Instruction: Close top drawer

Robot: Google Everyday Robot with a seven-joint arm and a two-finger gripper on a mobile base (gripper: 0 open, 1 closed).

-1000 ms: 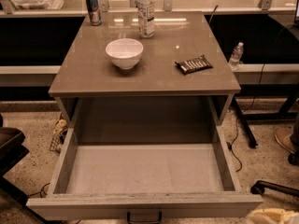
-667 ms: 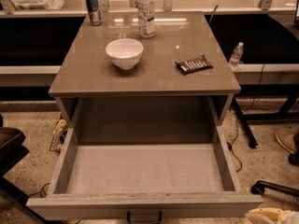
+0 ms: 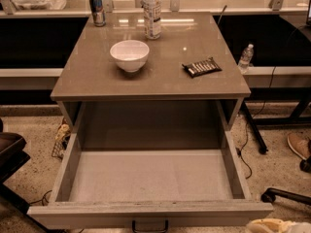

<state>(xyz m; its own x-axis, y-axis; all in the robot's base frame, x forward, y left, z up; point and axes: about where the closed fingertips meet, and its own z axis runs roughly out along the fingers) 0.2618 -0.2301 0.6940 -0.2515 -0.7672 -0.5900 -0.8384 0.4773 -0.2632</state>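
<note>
The top drawer of the grey-taupe cabinet is pulled far out toward me. Its pale grey inside is empty. Its small dark handle shows at the bottom edge, at the centre of the flat front. The two lower drawers are hidden under it. Only a pale yellowish-white part of my gripper shows at the bottom right corner, just right of the drawer front and apart from the handle.
On the cabinet top stand a white bowl, a dark snack packet, a water bottle and a can. A black chair is at left. A chair base, a shoe and cables are at right.
</note>
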